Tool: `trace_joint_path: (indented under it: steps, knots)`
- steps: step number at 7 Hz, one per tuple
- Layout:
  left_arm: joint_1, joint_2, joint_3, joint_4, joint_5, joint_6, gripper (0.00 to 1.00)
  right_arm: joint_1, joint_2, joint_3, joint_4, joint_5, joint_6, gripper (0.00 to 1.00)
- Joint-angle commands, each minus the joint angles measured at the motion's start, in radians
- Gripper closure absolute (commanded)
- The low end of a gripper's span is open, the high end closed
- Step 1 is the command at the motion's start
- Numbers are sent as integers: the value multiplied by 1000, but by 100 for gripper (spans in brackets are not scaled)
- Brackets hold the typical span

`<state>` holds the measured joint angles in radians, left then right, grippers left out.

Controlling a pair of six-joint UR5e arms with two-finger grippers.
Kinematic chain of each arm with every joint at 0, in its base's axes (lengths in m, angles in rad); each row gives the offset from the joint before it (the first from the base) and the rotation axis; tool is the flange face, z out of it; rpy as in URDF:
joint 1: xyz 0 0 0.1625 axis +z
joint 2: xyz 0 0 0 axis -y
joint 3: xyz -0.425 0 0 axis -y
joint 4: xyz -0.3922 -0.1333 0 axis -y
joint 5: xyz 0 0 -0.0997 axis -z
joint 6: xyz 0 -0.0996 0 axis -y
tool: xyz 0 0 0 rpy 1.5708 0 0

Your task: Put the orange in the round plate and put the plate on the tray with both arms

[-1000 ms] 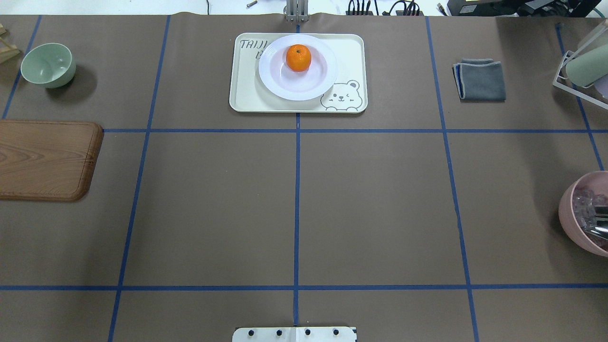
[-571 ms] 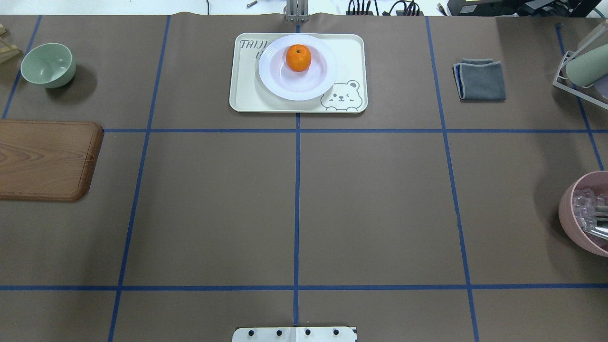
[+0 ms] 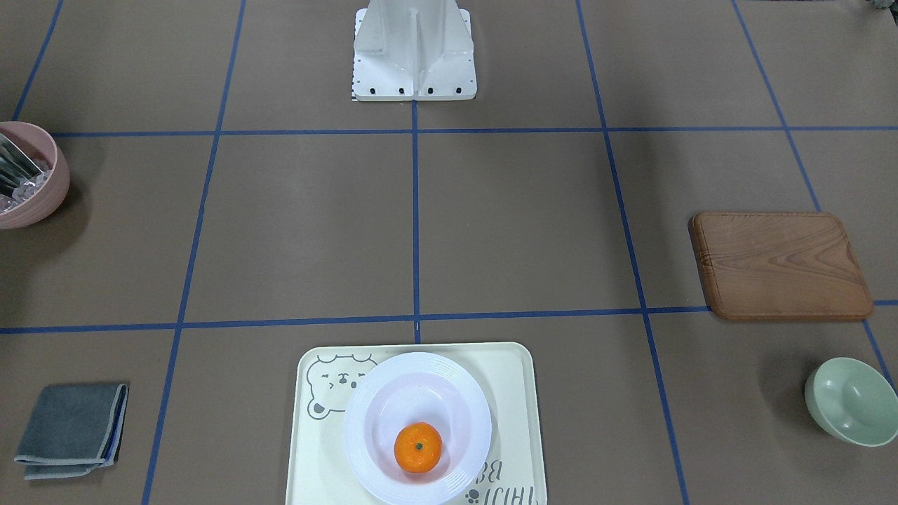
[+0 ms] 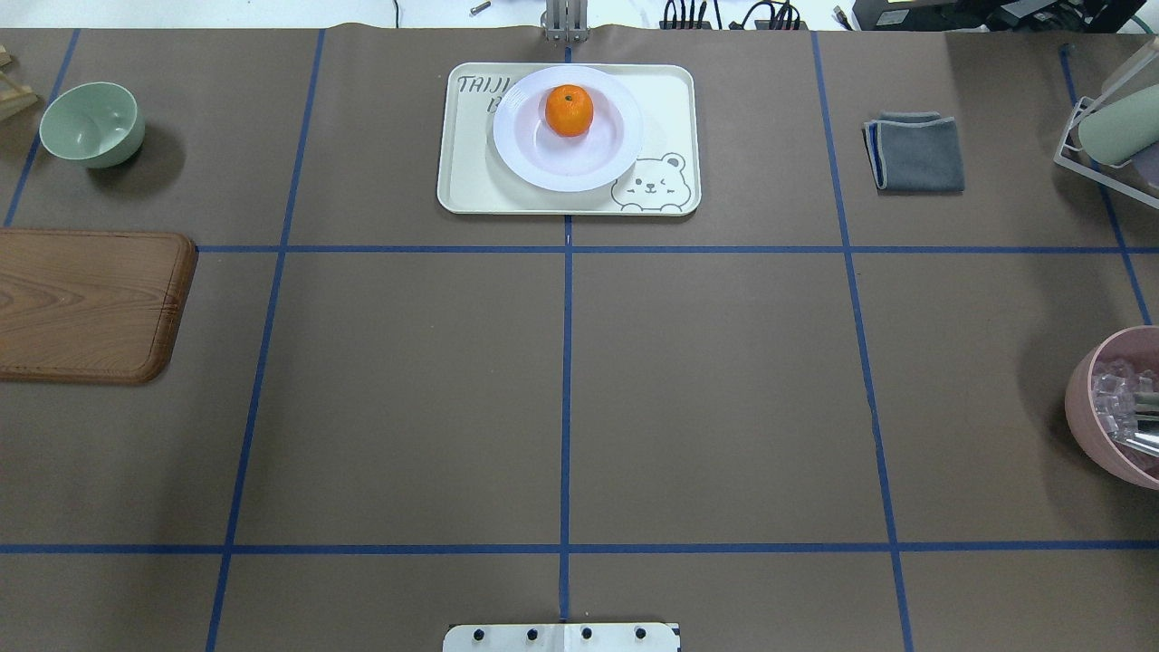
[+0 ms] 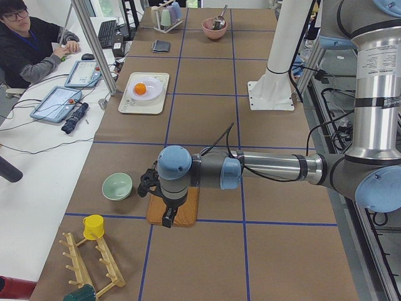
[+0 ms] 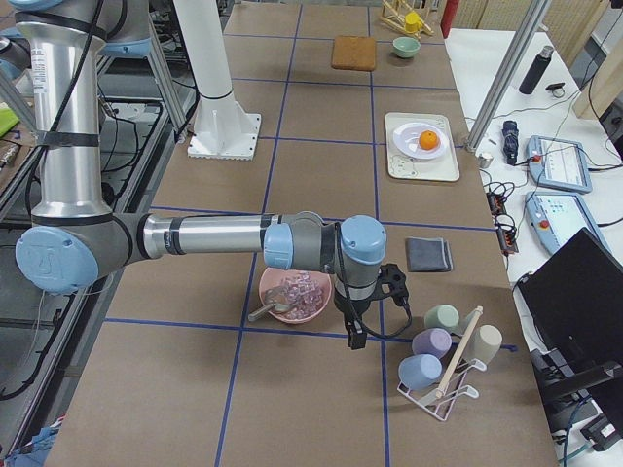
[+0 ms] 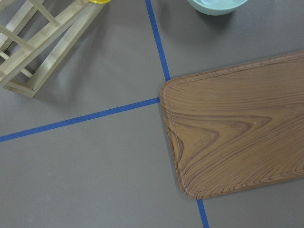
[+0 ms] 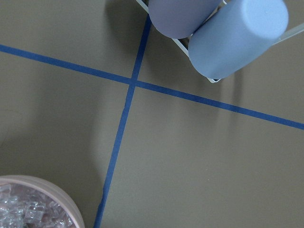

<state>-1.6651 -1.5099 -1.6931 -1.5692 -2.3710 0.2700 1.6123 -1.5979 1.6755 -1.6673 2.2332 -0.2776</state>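
The orange point(image 4: 569, 110) point(image 3: 418, 447) lies in the sunken centre of the white round plate point(image 4: 543, 170) point(image 3: 365, 421). The plate rests on the cream tray point(image 4: 466, 186) point(image 3: 515, 393) with the bear drawing, at the table's far middle. Neither gripper is near it. My left gripper point(image 5: 150, 182) hangs over the wooden board at the table's left end. At the right end, my right gripper point(image 6: 389, 282) hangs beside the pink bowl. Both show only in the side views, so I cannot tell whether they are open or shut.
A wooden board point(image 4: 90, 303) and a mint-green bowl point(image 4: 90, 122) lie at the left. At the right are a folded grey cloth point(image 4: 914, 152), a pink bowl point(image 4: 1114, 407) and a cup rack point(image 4: 1114, 127). A person point(image 5: 31, 44) sits beyond the far edge.
The orange, plate and tray have not moved. At the overhead view's right edge, a pale shape above the cup rack has slipped out of view.
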Motion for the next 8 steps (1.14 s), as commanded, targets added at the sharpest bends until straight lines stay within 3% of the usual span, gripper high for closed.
trace_joint_path:
  steps: [1,3,8]
  knots:
    - [1,0,1,-2,0,0,1,0,1,-16,-3,25,17,0]
    - [1,0,4,-2,0,0,1,0,1,-29,3,95,6,0]
    - [1,-1,4,-3,0,0,1,0,-30,1,6,88,0,0]
